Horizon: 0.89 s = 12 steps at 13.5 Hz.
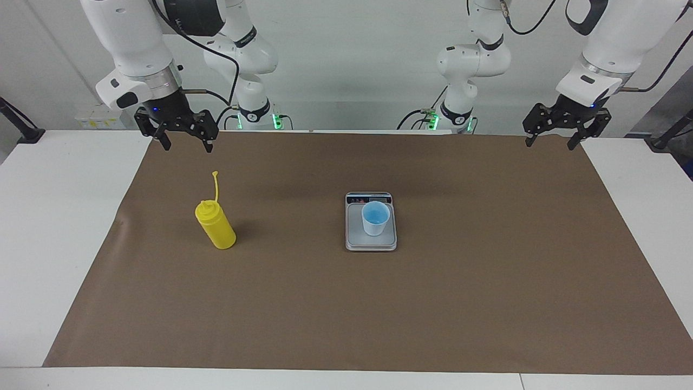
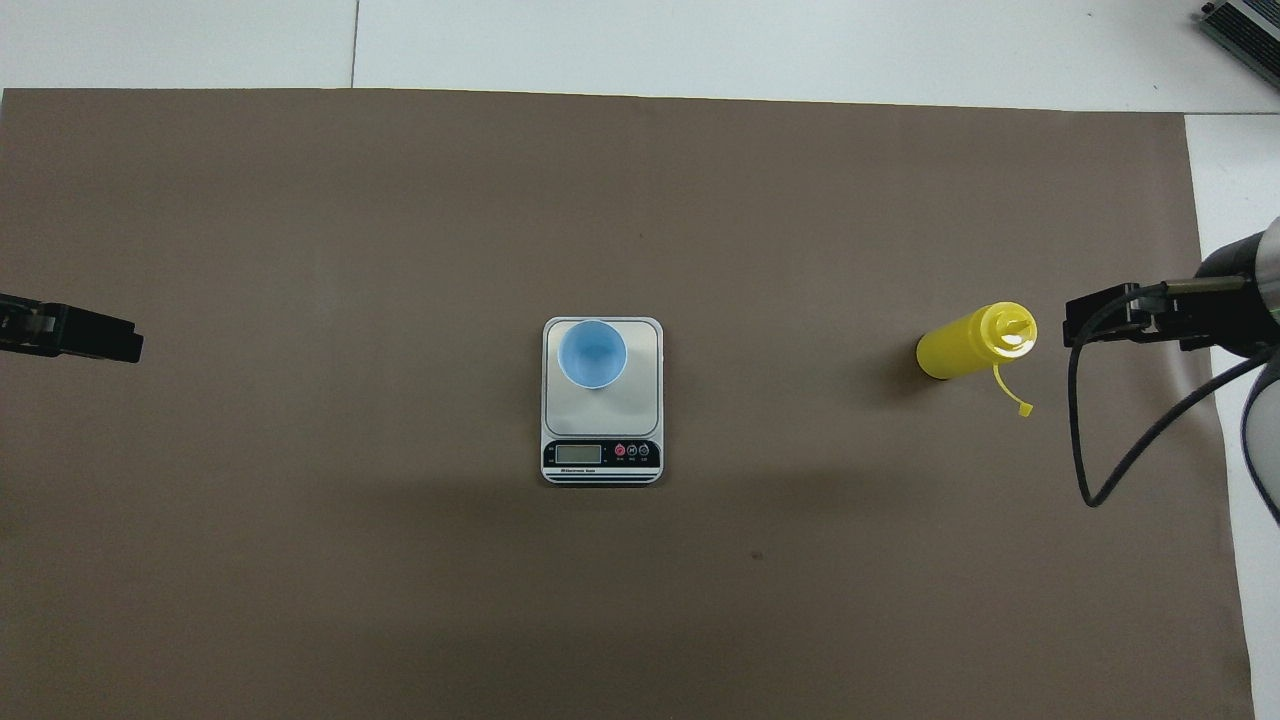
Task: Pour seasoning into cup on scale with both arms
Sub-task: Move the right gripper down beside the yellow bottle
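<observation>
Right hand (image 1: pixel 185 143) spread wide, empty, above mat, left hand (image 1: pixel 550 142) likewise spread, empty

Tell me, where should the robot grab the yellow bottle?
Probably around the yellow bottle's smooth round middle, coming in level from the robots' side. It stands upright, and its thin nozzle and cap strip stick up on top. The open right gripper hangs nearest.

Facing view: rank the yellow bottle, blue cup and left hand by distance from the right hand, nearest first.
1. Yellow bottle, upright on the mat below the open right hand.
2. Blue cup, on the scale at mid-table.
3. Left hand, open, over the mat's edge at its own end.
</observation>
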Tool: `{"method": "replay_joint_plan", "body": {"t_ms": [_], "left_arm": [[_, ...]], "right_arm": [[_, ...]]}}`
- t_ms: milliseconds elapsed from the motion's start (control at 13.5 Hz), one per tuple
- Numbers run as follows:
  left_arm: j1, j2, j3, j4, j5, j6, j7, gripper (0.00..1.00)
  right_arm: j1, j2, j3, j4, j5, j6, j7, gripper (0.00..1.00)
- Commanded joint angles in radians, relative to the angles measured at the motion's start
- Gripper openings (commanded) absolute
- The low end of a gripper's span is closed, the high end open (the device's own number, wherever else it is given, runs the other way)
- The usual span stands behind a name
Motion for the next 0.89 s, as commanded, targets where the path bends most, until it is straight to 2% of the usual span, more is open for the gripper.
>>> {"method": "replay_joint_plan", "body": {"t_ms": [0,296,591,813], "left_arm": [[-0.031,-0.025,0.019,-0.037,0.003,-0.012,0.013,1.00],[-0.016,-0.026,0.016,-0.023,0.003,-0.009,0.010,1.00],[-0.008,-0.033,0.018,-0.038,0.004,-0.006,0.007,1.00],[-0.002,-0.033,0.010,-0.038,0.004,-0.007,0.008,1.00]], "right_arm": [[-0.051,-0.082,0.003,-0.150,0.049,0.100,-0.139,1.00],[-0.148,-0.146,0.002,-0.334,0.145,0.258,-0.421,1.00],[-0.249,-0.146,0.000,-0.469,0.308,0.390,-0.755,1.00],[-0.298,-0.134,0.000,-0.568,0.486,0.473,-1.019,1.00]]}}
